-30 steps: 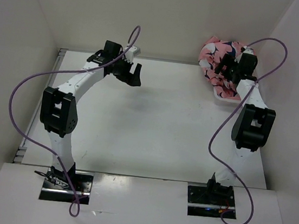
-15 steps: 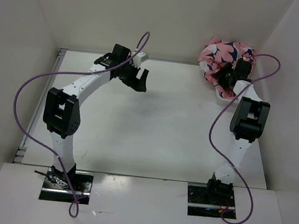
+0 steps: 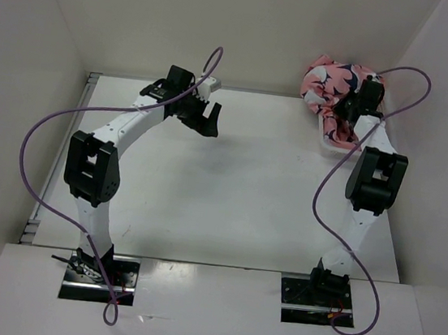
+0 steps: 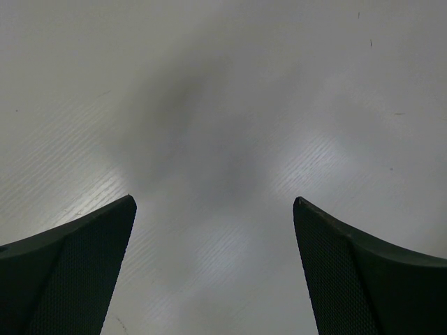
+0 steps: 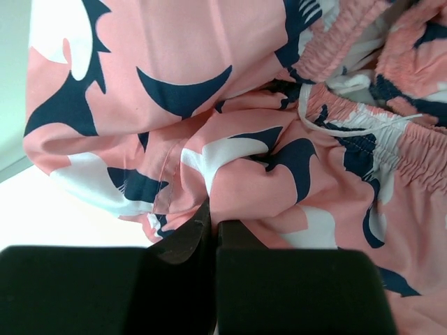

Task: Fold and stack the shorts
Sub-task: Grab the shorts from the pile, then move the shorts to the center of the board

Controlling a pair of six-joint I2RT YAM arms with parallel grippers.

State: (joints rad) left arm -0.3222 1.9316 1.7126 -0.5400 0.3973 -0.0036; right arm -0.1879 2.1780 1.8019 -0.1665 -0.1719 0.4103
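Two claws here, so one at a time. My right claw point(image 5: 213, 222) is up at the far right corner of the table point(image 3: 238, 186), nose down in the shorts point(image 3: 327, 75). On the right wrist cam both fingers are pressed together with barely a line between them, and a fold of the coral fabric runs right down into the tips, so I'd call that pinched on the shorts. How much cloth is actually in there, can't tell, since the fingers hide it.

The shorts are one crumpled heap, not flat at all, sitting in the white basket point(image 3: 330, 145) against the back wall. From the top cam only a bit of the basket's rim pokes out under the near side of the heap. Up close it's all navy and white whale shapes on pink, with the gathered waistband point(image 5: 412, 150) bunched at the right of the wrist view and a white drawstring point(image 5: 342, 131) looping across just beside it.

My left claw point(image 4: 213, 202) is well apart from all that, over on the far left part of the table. Fingers are spread wide, nothing between them, just bare white tabletop and a soft shadow below. It hangs above the surface, not touching
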